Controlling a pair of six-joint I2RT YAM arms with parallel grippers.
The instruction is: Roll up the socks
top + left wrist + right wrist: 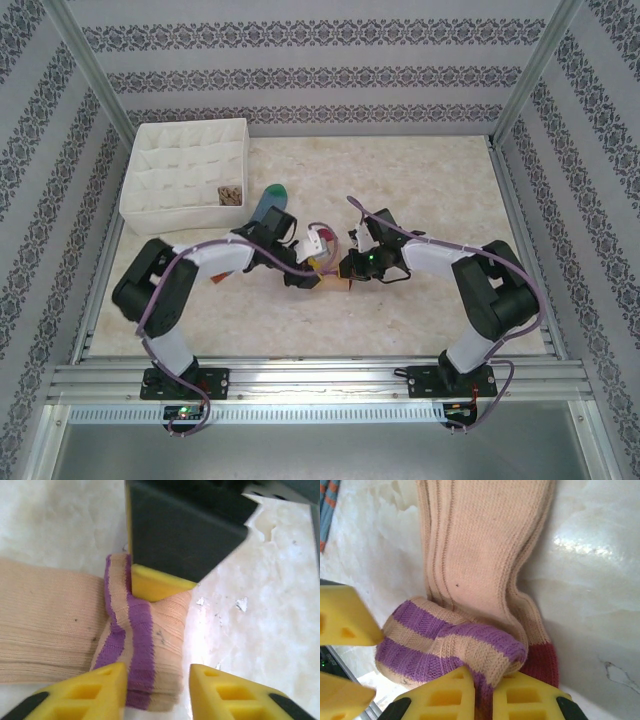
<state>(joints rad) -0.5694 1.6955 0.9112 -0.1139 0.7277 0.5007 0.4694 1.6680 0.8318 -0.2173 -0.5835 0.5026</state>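
left gripper (pixel 157 687) is standing part-open, folded striped cuff of tan sock (pixel 50 620) lying between its fingertips | right gripper (pixel 487 692) is pinching that cuff tight, sock leg stretching away ahead of its fingers

The top external view looks down from high above and behind the arm bases, facing the far wall and taking in the whole desk (pixel 430 190). The left wrist view sits very close, low over the desk, looking past the left pincer (pixel 157 695). The right wrist view is just as close, behind the right pincer (pixel 487 697). Both wrist views share the purple-striped folded end of the tan sock (pixel 485 555), seen from opposite sides, and each catches the other's pincer.
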